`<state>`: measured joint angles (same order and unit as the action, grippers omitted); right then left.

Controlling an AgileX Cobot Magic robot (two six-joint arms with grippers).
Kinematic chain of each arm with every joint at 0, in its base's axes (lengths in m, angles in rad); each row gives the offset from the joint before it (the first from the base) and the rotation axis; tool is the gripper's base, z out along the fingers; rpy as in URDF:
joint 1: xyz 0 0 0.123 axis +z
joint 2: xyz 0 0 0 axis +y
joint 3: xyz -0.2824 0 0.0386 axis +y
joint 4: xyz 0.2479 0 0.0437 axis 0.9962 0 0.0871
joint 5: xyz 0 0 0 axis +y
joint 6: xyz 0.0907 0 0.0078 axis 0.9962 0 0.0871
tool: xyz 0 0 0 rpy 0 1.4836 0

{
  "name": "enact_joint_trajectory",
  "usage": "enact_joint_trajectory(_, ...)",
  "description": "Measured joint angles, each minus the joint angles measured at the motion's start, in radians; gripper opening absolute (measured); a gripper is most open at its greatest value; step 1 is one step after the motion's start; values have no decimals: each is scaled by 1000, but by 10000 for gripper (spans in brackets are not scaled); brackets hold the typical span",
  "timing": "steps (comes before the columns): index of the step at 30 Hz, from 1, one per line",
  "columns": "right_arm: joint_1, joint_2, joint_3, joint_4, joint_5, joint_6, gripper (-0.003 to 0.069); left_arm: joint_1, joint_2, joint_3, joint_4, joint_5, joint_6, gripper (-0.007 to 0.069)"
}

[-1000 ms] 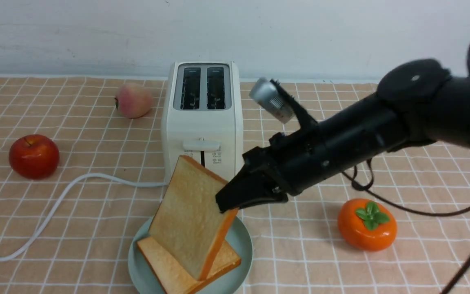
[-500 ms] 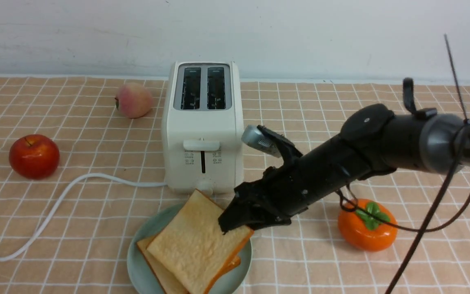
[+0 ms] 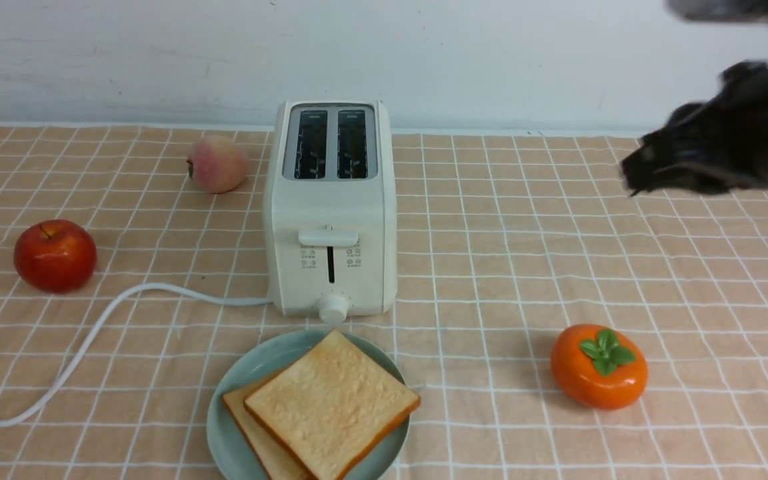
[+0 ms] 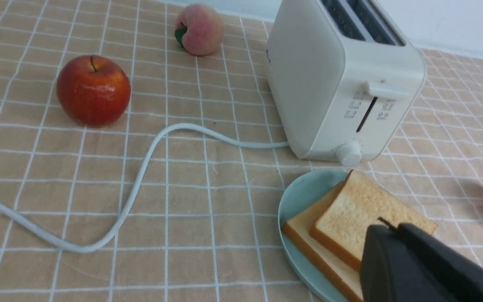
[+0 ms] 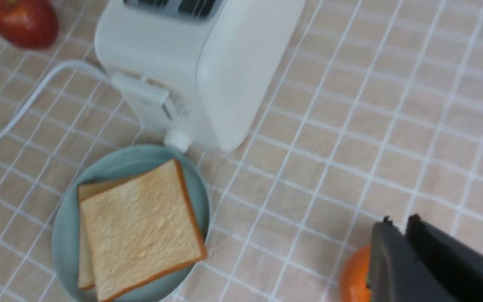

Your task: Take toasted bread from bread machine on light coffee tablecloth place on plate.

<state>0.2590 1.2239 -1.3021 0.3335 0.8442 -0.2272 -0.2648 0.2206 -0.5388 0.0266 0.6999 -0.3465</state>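
Two slices of toasted bread lie stacked flat on the pale blue-green plate (image 3: pixel 257 363). The top slice (image 3: pixel 331 403) covers most of the lower slice (image 3: pixel 236 405). The plate sits just in front of the cream-white bread machine (image 3: pixel 331 220), whose two slots are empty, on the light coffee tablecloth (image 3: pixel 491 267). My right gripper (image 3: pixel 631 180) is blurred, high at the far right, away from the plate, shut and empty; it also shows in the right wrist view (image 5: pixel 398 220). My left gripper (image 4: pixel 386 226) is shut and empty, held high, nearer me than the plate and out of the front view.
A red apple (image 3: pixel 55 255) and a peach (image 3: pixel 217 163) lie left of the toaster. An orange persimmon (image 3: pixel 599 365) lies to the right of the plate. The white cord (image 3: pixel 91 340) curves off to the left front. A white wall runs behind.
My right gripper lowered the second slice onto the first, let it go, and pulled up and away to the far right. The slice now lies flat on the plate.
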Motion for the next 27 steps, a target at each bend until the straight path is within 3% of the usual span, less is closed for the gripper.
enact_joint_trajectory(2,0,-98,38,-52,-39,39,-14,0,0,0,18,-41,0,-14)
enact_joint_trajectory(7,0,-326,237,-160,-194,135,-9,0,0,0,40,-120,-1,-14)
enact_joint_trajectory(12,0,-636,632,-286,-498,270,-8,0,0,0,20,-156,-1,-14)
enact_joint_trajectory(17,0,-843,935,-319,-772,320,-5,0,0,0,14,-156,-1,-14)
enact_joint_trajectory(21,0,-915,1059,-319,-917,324,1,0,0,0,14,-164,-1,-14)
enact_joint_trajectory(27,0,-948,1084,-319,-995,326,5,0,0,0,24,-196,-1,-14)
